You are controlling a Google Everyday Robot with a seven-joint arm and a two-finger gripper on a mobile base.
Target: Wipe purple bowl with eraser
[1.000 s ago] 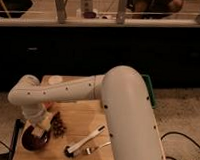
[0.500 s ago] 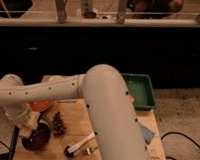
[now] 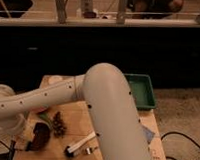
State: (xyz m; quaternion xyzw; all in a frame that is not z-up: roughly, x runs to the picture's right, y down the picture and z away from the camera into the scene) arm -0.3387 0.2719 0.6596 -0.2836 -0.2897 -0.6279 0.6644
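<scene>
The purple bowl point(image 3: 40, 136) is a dark round shape at the front left of the wooden table point(image 3: 76, 128). My gripper point(image 3: 24, 139) is at the end of the white arm point(image 3: 52, 96), low at the far left, right beside the bowl's left side. The wrist hides most of it. A small pale round disc shows at the table's back left edge, just behind the arm. I cannot tell whether anything is in the gripper.
A dark knobbly brown clump point(image 3: 57, 124) lies just right of the bowl. A white-handled brush with a black head point(image 3: 81, 145) lies at the front middle. A green rectangular tray point(image 3: 143, 91) stands at the back right. A blue cloth point(image 3: 147, 134) lies at the right edge.
The arm has swung left, so the wrist now sits at the far left beside the bowl. The green tray has come out from behind the arm. The bowl has stayed in place.
</scene>
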